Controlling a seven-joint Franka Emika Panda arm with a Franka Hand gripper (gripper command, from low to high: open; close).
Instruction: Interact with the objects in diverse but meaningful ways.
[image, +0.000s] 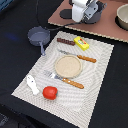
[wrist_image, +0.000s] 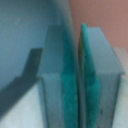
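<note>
While my hand (image: 83, 11) sits up at the far edge of the exterior view, over the brown board (image: 107, 25), its 2 teal pads (wrist_image: 70, 90) are partly apart, and they pinch nothing.

On the black worktop (image: 15, 30) lies a pale striped placemat (image: 95, 95). The round tan plate (image: 67, 65) rests at its middle. Just beyond the plate lies the orange-handled knife (image: 80, 56), and just on the near side lies the orange-handled fork (image: 65, 79).

The brown sausage (image: 65, 41) lies at the far edge of the mat, with the yellow packet with red marks (image: 82, 43) beside it toward the exterior view's right. The grey frying pan (image: 38, 35) sits off the mat's far corner on the exterior view's left, its handle pointing toward the mat. At the near corner the red tomato (image: 49, 92) stands just beside the white fish-like piece (image: 33, 84), which lies toward the exterior view's left. A cream pot (image: 122, 16) is partly cut off at the exterior view's right edge, on the board.
</note>
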